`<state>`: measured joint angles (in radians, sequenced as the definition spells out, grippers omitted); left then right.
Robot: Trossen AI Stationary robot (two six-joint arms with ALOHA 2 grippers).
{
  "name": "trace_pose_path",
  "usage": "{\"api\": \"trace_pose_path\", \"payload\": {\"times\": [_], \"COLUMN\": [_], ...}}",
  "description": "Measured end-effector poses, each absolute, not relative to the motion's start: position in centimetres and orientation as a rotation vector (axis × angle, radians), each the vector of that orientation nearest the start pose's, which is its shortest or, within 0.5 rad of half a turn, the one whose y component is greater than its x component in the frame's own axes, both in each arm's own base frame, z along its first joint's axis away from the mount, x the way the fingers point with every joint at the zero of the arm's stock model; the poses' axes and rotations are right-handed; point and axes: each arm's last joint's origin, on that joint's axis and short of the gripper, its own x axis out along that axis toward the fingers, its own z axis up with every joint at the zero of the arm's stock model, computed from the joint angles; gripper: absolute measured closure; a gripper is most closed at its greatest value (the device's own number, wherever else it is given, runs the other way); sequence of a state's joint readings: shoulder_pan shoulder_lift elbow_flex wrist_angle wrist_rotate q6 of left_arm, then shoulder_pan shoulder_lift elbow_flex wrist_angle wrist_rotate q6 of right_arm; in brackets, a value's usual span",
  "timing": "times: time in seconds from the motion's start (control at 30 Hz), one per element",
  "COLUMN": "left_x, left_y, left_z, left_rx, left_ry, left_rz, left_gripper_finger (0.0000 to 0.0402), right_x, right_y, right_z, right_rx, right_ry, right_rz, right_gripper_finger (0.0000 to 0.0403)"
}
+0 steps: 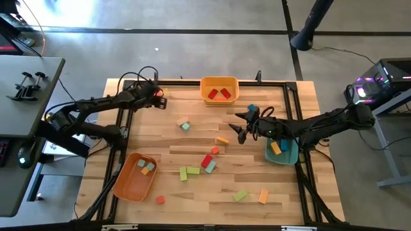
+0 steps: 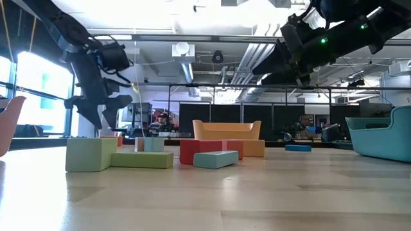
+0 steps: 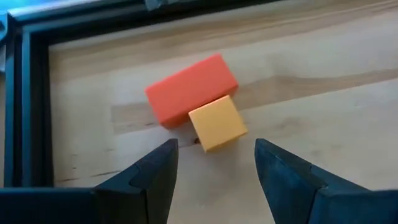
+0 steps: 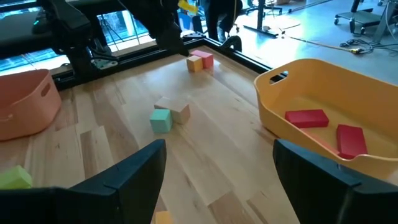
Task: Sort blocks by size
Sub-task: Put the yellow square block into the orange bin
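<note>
Painted blocks lie scattered on the wooden table (image 1: 192, 186). A red bar (image 3: 191, 89) and a small orange cube (image 3: 217, 123) lie touching at the far left corner, below my left gripper (image 3: 214, 163), which is open above them. They also show in the right wrist view (image 4: 200, 61). My right gripper (image 4: 217, 163) is open and empty over the table's middle right (image 1: 243, 128). Two red bars (image 4: 326, 127) lie in the yellow tray (image 1: 219, 89). A teal cube (image 4: 161, 119) lies beside a pale block.
An orange tray (image 1: 135, 176) at the near left holds several blocks. A teal tray (image 1: 282, 151) at the right holds blocks too. A black frame rail (image 3: 25, 106) runs close to the left gripper. Green, red and teal blocks (image 2: 148, 154) lie mid-table.
</note>
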<state>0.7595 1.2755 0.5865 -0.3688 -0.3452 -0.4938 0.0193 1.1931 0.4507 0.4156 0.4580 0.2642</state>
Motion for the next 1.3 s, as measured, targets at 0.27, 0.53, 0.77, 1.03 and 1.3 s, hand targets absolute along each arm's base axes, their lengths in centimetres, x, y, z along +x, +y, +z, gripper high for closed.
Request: {"api": "trace_pose_path", "payload": {"times": [0.27,0.53,0.77,1.03,1.3], "left_x": [16.6,17.4,16.9,16.0,15.0], "left_y": [15.1,14.1,13.7,13.1,13.5], "left_z": [15.0,13.9,12.3,10.7,10.3], "left_rx": [-0.586,-0.579,-0.611,-0.651,-0.621], "left_ry": [0.842,0.828,0.675,0.509,0.436], "left_rz": [1.307,1.420,1.439,1.419,1.493], "left_gripper_finger": [0.0204,0.0204,0.0199,0.0167,0.0158], "right_x": [23.3,23.3,23.3,23.3,23.3], "right_y": [-0.8,-0.4,0.3,0.5,0.5], "right_z": [19.7,19.6,19.6,19.7,19.8], "right_rx": [0.191,0.213,0.208,0.201,0.204], "right_ry": [0.266,0.278,0.280,0.274,0.263], "right_rz": [-0.467,-0.409,-0.379,-0.383,-0.383], "right_gripper_finger": [0.0112,0.0112,0.0112,0.0112,0.0112]}}
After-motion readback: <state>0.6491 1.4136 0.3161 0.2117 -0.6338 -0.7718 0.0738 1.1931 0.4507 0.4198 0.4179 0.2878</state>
